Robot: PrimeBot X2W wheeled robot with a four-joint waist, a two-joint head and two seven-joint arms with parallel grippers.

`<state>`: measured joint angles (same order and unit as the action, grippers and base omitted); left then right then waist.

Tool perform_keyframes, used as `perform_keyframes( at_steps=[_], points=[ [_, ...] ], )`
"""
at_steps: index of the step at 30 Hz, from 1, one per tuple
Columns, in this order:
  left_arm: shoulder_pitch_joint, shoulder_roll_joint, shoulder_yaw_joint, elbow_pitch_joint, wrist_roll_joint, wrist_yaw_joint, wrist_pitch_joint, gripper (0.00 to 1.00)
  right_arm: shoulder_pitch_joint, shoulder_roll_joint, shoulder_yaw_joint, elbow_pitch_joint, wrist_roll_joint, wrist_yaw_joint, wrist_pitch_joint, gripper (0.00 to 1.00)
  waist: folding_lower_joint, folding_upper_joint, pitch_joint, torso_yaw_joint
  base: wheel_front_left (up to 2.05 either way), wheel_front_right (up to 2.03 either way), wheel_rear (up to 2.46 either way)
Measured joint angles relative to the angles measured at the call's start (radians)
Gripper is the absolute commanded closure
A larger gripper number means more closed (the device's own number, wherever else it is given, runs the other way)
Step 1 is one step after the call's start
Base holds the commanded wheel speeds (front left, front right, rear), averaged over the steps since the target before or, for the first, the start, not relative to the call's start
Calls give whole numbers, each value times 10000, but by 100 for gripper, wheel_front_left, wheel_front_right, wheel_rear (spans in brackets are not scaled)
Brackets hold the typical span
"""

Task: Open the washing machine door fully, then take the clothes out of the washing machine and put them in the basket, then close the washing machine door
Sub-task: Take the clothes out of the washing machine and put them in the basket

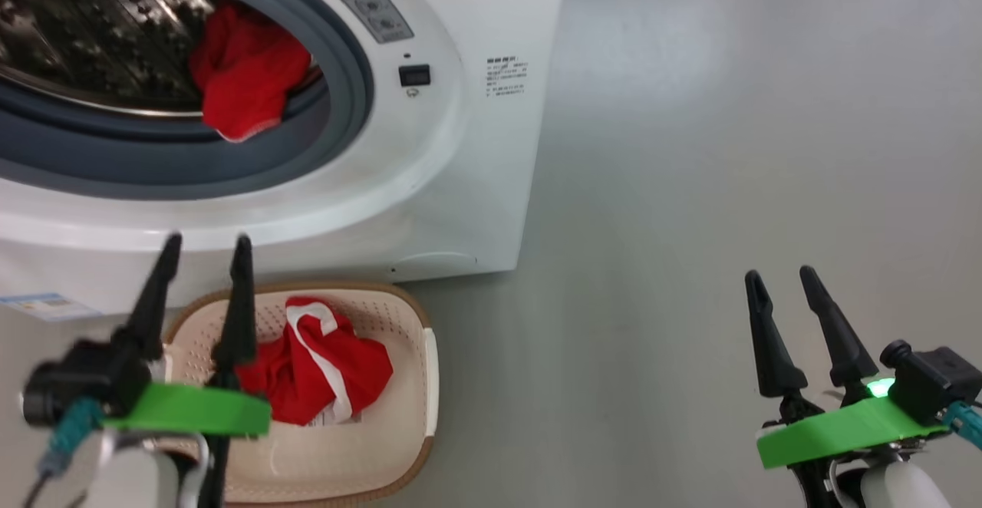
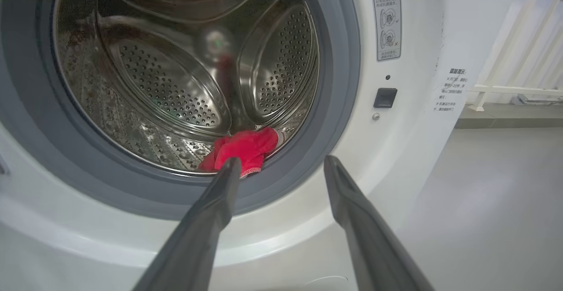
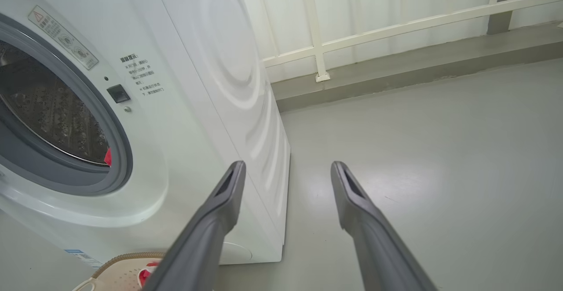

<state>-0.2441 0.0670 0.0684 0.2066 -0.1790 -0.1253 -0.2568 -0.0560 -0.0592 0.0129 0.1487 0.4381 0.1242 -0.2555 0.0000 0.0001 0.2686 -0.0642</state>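
Ahead of my open, empty left gripper [image 1: 209,239], a red garment [image 1: 245,70] drapes over the grey gasket [image 1: 153,159] of the washing machine [image 1: 460,147], long axis pointing toward me. A second garment [image 1: 322,362] lies in the basket [image 1: 430,370] beneath. My right gripper [image 1: 779,272], open, stands well apart.

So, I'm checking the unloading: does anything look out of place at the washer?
Yes: a bright red fabric garment sits askew, spilling from the perforated steel drum over its lip onto the grey rubber gasket, where it could snag.
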Motion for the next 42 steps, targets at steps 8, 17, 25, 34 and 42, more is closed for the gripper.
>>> perform_keyframes(
  at_steps=[8,17,25,34,42],
  points=[
    [-2740,909,-257,1496,-234,0,0,0,-855,59,-6,-174,0,0,0,0,0,0,1153,-89,0,0,0],
    [-5250,1875,-640,3942,-625,0,0,0,-1362,81,115,-272,46,0,0,0,0,0,2128,-586,0,0,0],
    [-7184,2533,-1225,6065,-1260,0,0,0,-1516,90,343,-380,125,0,0,0,1,0,2770,-1025,0,0,0],
    [-8482,3139,-2293,7998,-2176,0,4,0,-1770,94,675,-451,295,0,2,0,0,0,3328,-1407,0,0,0],
    [-9100,3549,-3340,8715,-2938,0,2,0,-1803,94,690,-537,385,0,2,0,0,0,3577,-1647,0,0,0]
  ],
)
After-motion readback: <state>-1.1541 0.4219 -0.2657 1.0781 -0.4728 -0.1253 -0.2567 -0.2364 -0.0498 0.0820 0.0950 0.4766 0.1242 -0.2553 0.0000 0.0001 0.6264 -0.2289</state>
